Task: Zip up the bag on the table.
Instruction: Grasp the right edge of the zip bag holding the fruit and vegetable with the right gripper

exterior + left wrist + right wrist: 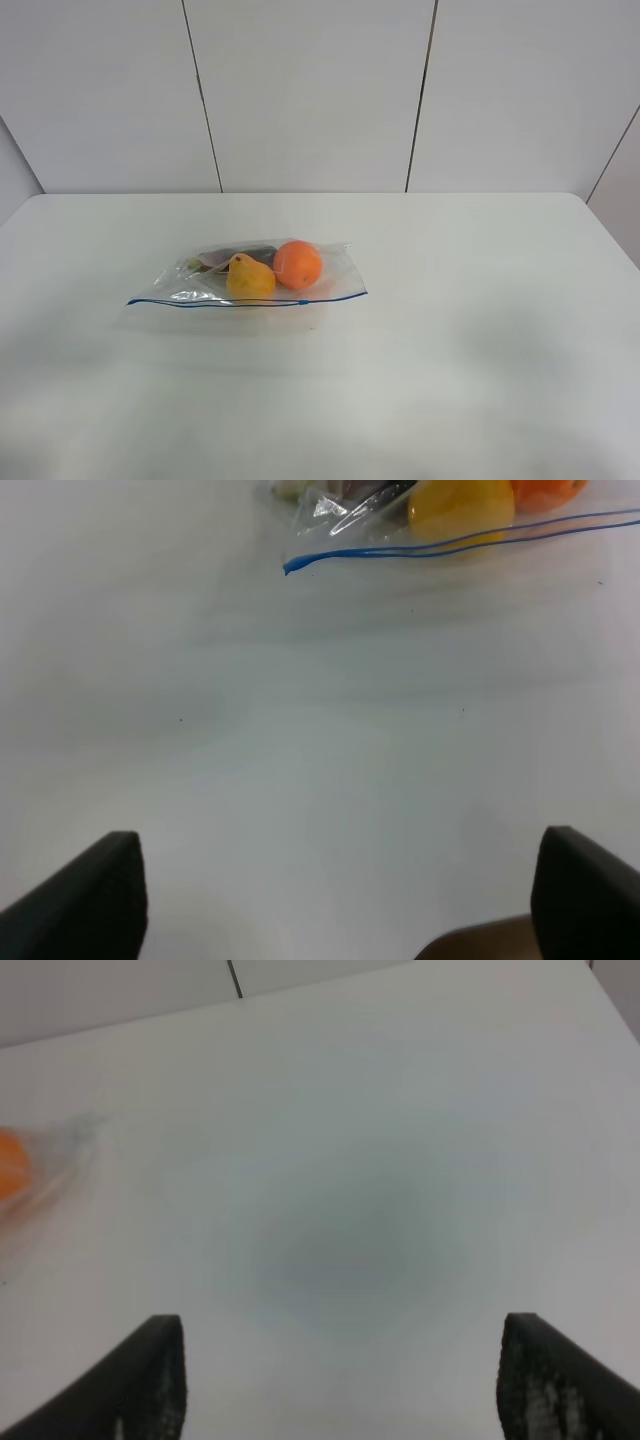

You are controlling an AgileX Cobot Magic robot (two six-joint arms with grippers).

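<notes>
The clear crinkly bag (335,262) lies on the white table (480,330), left of the middle, with its blue zipper strip (250,302) along the near edge. Through it I see an orange (298,265), a yellow pear (250,278) and a dark item (240,256). The strip's left end (290,566), the pear (460,505) and the orange (545,490) show in the left wrist view. My left gripper (340,895) is open and empty over bare table, short of the bag. My right gripper (345,1380) is open and empty, the orange (10,1175) blurred far off to one side. Neither gripper shows in the exterior view.
A pale panelled wall (310,95) with dark vertical seams stands behind the table's far edge. The table's rounded far right corner (585,200) is in view. A brown patch (480,942) shows low in the left wrist view, between the fingers.
</notes>
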